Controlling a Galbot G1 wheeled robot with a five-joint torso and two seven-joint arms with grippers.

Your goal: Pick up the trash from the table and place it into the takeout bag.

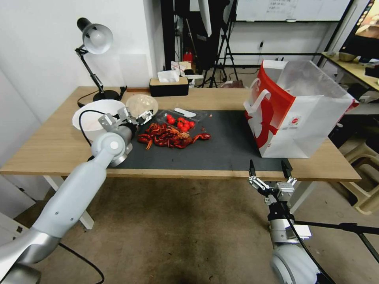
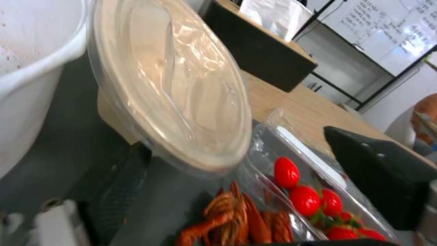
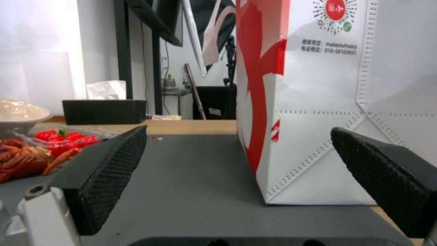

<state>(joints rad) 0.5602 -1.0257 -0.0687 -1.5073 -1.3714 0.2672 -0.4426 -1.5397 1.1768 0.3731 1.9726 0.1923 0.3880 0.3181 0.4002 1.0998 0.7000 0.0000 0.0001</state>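
Note:
A beige lidded bowl point(image 1: 142, 104) stands at the left end of the dark mat point(image 1: 229, 146) on the table point(image 1: 59, 146). My left gripper point(image 1: 136, 115) is open right at its near rim. In the left wrist view the bowl point(image 2: 173, 92) looms close, one finger point(image 2: 123, 191) beside its rim and the other finger point(image 2: 382, 174) far off it. Red crayfish shells point(image 1: 169, 136) and a clear tray of cherry tomatoes point(image 1: 179, 120) lie just beside the bowl. The takeout bag point(image 1: 292, 114) stands open at the right. My right gripper point(image 1: 269, 169) hangs open at the table's front edge, facing the bag point(image 3: 319, 102).
A large white bowl point(image 1: 92, 112) sits left of the lidded bowl, touching my left arm's side. A desk lamp point(image 1: 94, 39) and a black tissue box point(image 1: 169, 86) stand at the back. A small white plastic piece point(image 1: 184, 113) lies behind the tray. A stool point(image 1: 367, 189) stands right of the table.

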